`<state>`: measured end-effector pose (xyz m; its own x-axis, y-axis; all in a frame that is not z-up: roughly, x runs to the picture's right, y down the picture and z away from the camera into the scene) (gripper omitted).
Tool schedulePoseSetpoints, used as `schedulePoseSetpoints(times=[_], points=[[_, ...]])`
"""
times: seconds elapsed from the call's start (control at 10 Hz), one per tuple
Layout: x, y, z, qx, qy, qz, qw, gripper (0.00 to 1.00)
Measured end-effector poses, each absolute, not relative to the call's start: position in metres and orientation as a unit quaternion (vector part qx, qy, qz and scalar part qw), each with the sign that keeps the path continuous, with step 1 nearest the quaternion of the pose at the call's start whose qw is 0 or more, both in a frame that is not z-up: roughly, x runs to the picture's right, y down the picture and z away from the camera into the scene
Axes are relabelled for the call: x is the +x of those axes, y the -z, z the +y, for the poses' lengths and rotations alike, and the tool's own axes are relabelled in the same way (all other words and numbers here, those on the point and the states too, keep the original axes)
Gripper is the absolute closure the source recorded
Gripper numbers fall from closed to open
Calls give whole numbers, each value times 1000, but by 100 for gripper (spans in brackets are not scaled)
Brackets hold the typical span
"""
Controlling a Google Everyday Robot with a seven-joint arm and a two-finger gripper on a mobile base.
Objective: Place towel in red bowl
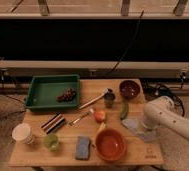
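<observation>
**Towel under the tool, bowl just to one side**

The towel [132, 124] lies flat on the desk [38, 153] near its right-hand edge as the camera sees it. It sits between a green vegetable [124, 110] farther back and the desk's front corner. The arm reaches in from the right of the picture and bends down, so the tool [146, 128] sits over the towel's right part, at or very near the cloth. The arm's own bulk hides the tool's end, but it is partly open and closing, not yet clenched on the cloth; I cannot tell whether any cloth is off the desk.

The coming move turns on where the red bowl [110, 145] lies from the tool. It is to the left in the picture and a little nearer the camera, with its rim just beside the towel's near-left corner. The bowl is empty, and nothing stands between it and the towel.

The visible part of the towel stretches from under the tool back towards the bowl. My judgement is that a short carry down and to the left would do. The cloth would need lifting above the rim first, since dragging it might push the bowl towards the blue sponge [82, 148] beside it.
</observation>
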<state>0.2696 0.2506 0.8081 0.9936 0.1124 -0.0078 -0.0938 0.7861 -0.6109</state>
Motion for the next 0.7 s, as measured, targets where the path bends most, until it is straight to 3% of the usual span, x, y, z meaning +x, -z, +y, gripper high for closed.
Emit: schedulePoseSetpoints(times=[0.1, 0.5, 0.7], points=[[271, -806, 250, -322, -57, -16, 945, 89], [272, -801, 246, -321, -60, -19, 945, 90], [274, -794, 236, -314, -62, -23, 947, 82]])
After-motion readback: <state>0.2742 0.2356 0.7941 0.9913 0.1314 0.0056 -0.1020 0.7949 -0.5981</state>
